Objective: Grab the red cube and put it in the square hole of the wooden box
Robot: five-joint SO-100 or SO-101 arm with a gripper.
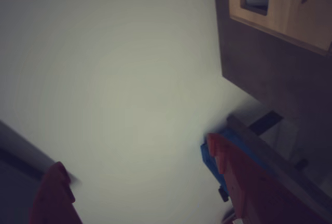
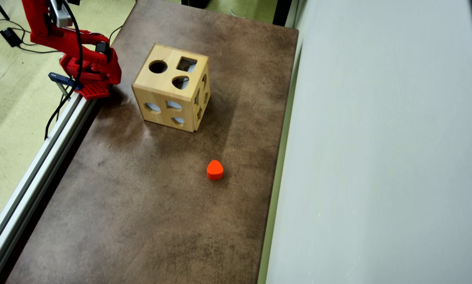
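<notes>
Sitting on the brown counter [image 2: 141, 205] in overhead view, wooden box [image 2: 169, 112] is near the red arm's base [image 2: 92, 73]. Square hole [image 2: 186, 64] is in the box's top face w/ a round hole [image 2: 158, 66] and a teardrop hole [image 2: 180, 82]. Orange-red teardrop block [image 2: 215, 170] lies apart from the box, toward the btm. In wrist view the hand [image 1: 136, 151] is released, fingers [image 1: 52, 195] wide apart w/ nothing btwn them; box corner at top right.

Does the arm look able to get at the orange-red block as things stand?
Probably: the block lies alone on bare table, though the box stands near the direct line from the arm.
</notes>
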